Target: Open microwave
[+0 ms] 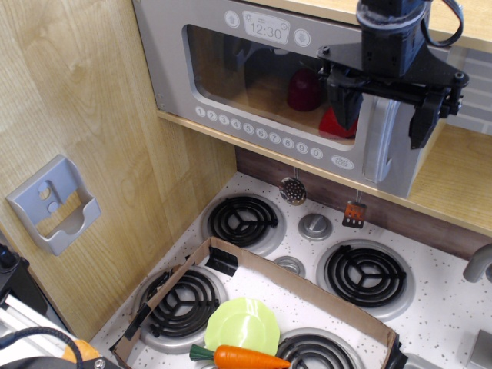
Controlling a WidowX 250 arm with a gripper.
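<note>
Clock print "12:30" on microwave [231, 84] door.

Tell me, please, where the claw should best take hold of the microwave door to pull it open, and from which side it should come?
Probably the silver vertical handle on the right edge of the microwave. It stands proud of the door as a tall bar, so fingers can straddle it from the front, one on each side. The open claw already sits about there, its fingers spread wider than the handle.

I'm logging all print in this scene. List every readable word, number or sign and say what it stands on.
"12:30": clock display at the top of the microwave door.
Digits on the row of round white buttons below the window: 1 to 9, then 0.
Oval label at the row's right end: too blurred to read.
Nothing else carries text.
</note>
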